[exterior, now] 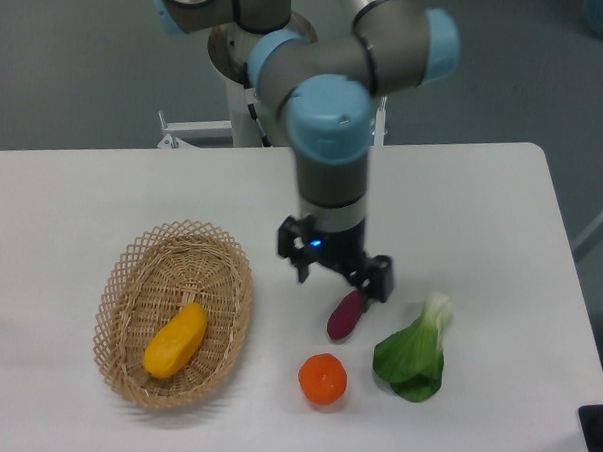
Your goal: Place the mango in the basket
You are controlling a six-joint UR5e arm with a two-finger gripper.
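Observation:
The mango (175,341), a smooth yellow-orange elongated fruit, lies inside the oval tan wicker basket (129,279) at the left of the table. It rests on the basket floor, toward the front. My gripper (337,280) hangs to the right of the basket, well apart from the mango, high above the table, where a small purple sweet potato (344,316) lies. The fingers are wide open. Nothing shows in the gripper.
A round orange fruit (323,378) sits near the front edge, below the sweet potato. A green leafy bok choy (414,351) lies to its right. The arm's base stands at the back of the white table (73,196).

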